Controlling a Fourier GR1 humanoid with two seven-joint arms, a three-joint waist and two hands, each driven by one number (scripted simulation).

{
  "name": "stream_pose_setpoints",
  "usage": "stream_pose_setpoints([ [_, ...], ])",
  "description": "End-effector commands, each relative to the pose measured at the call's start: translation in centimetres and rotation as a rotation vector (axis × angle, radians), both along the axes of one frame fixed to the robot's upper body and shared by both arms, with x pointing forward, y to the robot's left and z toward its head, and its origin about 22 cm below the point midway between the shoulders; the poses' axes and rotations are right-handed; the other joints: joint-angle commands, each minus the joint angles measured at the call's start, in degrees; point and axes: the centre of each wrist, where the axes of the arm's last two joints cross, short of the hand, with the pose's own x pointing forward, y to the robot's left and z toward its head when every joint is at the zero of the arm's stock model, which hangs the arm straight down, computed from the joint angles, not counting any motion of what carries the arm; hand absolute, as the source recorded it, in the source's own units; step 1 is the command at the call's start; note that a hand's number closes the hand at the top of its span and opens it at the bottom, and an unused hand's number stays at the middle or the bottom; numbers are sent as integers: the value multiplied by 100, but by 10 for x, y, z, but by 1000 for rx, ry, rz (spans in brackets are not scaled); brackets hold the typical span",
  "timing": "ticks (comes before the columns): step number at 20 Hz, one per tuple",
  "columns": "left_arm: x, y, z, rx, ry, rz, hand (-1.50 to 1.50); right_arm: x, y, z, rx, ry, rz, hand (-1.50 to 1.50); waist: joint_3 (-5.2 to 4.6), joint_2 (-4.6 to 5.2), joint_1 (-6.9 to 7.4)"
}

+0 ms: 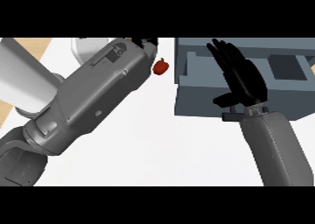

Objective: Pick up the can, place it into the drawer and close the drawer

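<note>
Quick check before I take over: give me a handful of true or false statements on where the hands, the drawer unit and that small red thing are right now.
1. The right hand has straight fingers over the grey drawer unit. True.
2. The small red object lies inside the drawer unit. False: it sits on the white counter, left of the unit.
3. The left hand is mostly cut off by the top edge of the picture. True.
4. The right hand is curled round a can. False: it holds nothing, and no can is visible.
5. The left forearm crosses over the drawer unit. False: it stays left of it.
</note>
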Motion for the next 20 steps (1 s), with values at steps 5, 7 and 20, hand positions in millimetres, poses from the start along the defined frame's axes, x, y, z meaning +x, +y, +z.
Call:
stream_pose_setpoints([
  [5,-5,36,10,10,-8,35,-150,37,9,-43,-99,15,-64,-150,4,2,17],
  [7,-5,42,0,12,-7,19,-150,36,9,-64,-101,-17,-103,-150,5,41,23],
  [20,-15,63,6,11,9,24,-150,73,-6,-53,-82,-135,-176,-150,14,108,146],
])
